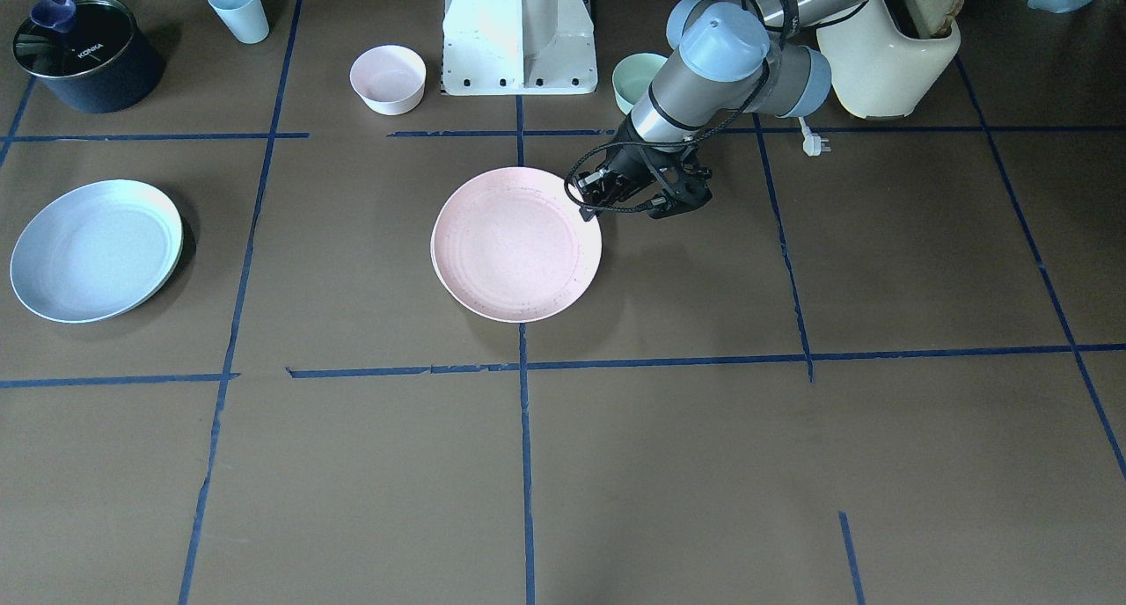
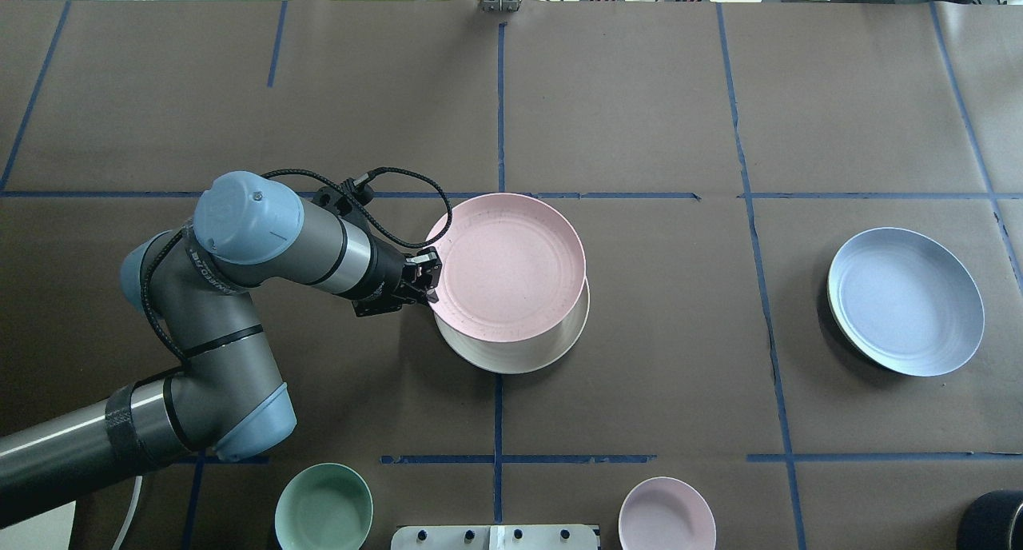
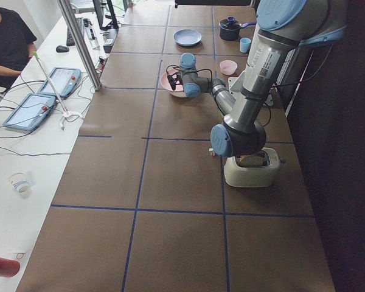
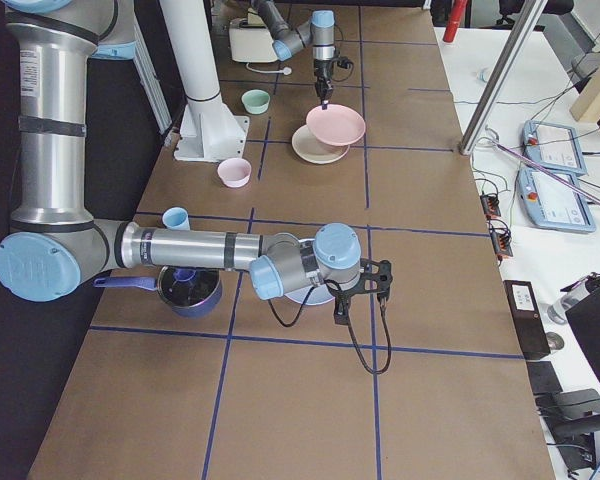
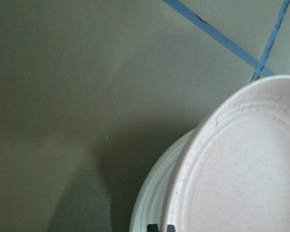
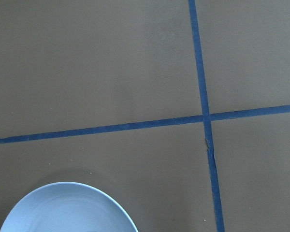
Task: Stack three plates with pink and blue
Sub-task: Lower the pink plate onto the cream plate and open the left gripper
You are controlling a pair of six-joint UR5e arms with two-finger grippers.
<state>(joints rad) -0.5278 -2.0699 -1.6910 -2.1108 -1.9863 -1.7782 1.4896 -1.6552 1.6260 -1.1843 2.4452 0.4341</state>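
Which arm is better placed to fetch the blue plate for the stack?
Right. The right gripper hangs by the blue plate; the left gripper is far off, clamped on the pink plate above the white plate.

A pink plate (image 2: 511, 266), gripped at its rim by the left claw (image 2: 427, 282), hangs slightly raised and offset over a cream plate (image 2: 519, 358) that lies flat in the middle of the counter (image 2: 639, 94). A blue plate (image 2: 907, 300) lies flat, well apart, toward the counter's right end.

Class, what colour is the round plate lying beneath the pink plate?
It is an off-white round plate, clearest in the overhead exterior view.
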